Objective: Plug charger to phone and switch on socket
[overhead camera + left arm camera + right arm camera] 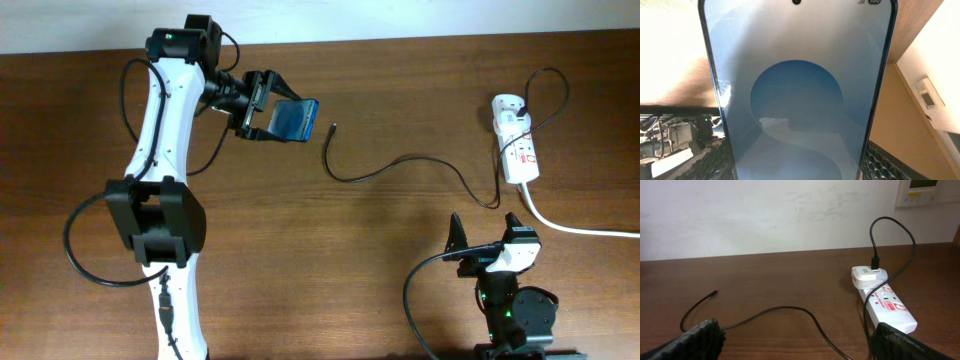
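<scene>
My left gripper [268,110] is shut on the phone [295,119], a slim phone with a blue screen, held off the table at the back left. In the left wrist view the phone [797,85] fills the frame between the finger pads. The charger, a thin black cable [400,165], curls across the table; its plug tip [332,128] lies just right of the phone, apart from it. The cable runs to the white socket [517,145] at the right. My right gripper [487,238] is open and empty at the front right; it shows the cable [785,311] and socket [887,307].
A thick white cord [575,226] trails from the socket to the right edge. A white adapter [867,276] sits plugged in the socket's far end. A wall rises behind the table.
</scene>
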